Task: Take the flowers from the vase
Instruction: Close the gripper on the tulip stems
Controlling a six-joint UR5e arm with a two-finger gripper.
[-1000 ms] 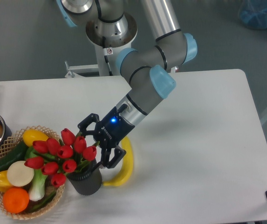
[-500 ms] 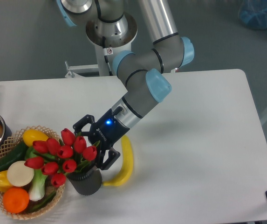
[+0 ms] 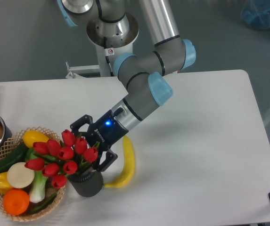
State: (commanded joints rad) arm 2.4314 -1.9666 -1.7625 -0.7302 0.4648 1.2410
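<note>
Advancing left since a second ago, end effector (image 3: 90,144) spread wide, now straddling red tulips (image 3: 61,158) still standing in dark vase (image 3: 88,182) beside wicker basket (image 3: 12,141); closing likely next

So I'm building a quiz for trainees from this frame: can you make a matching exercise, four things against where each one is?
Things:
1. flowers
2. banana
3. orange
4. tool

Places:
A. lying on the table right of the vase
B. in the wicker basket, at its near end
C. standing in the vase
D. open, at the right side of the tulip bunch

Pairs: 1-C, 2-A, 3-B, 4-D
</note>
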